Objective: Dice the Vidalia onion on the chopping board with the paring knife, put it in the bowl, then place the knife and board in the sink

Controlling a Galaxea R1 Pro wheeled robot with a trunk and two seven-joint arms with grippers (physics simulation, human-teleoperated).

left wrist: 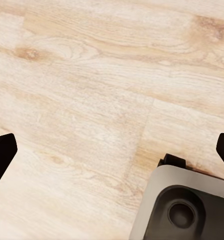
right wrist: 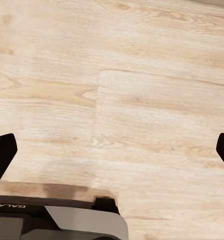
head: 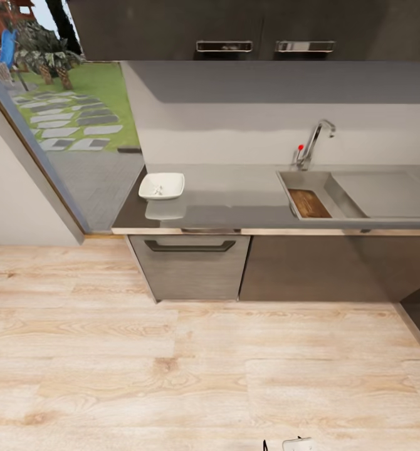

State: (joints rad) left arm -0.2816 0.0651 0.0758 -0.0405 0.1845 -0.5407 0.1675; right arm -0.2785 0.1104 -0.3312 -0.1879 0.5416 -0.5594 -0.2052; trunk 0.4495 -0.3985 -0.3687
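The grey countertop (head: 235,197) lies ahead across the wooden floor. A white square bowl (head: 162,186) stands near its left end, and I cannot make out what it holds. On the right is the steel sink (head: 385,194) with its chrome tap (head: 313,141). The brown chopping board (head: 309,203) lies inside the basin. The Vidalia onion and the paring knife are out of view. My left gripper (left wrist: 112,150) hangs open over bare floor, with nothing between its dark fingertips (left wrist: 1,152). My right gripper (right wrist: 112,150) is open over the floor as well.
Wooden floor (head: 204,363) separates me from the cabinets. A drawer with a dark handle (head: 191,245) sits under the bowl. A glass door (head: 59,125) onto a garden is at the left. Upper cabinets (head: 260,31) hang above. My base (left wrist: 187,205) shows beneath the left gripper.
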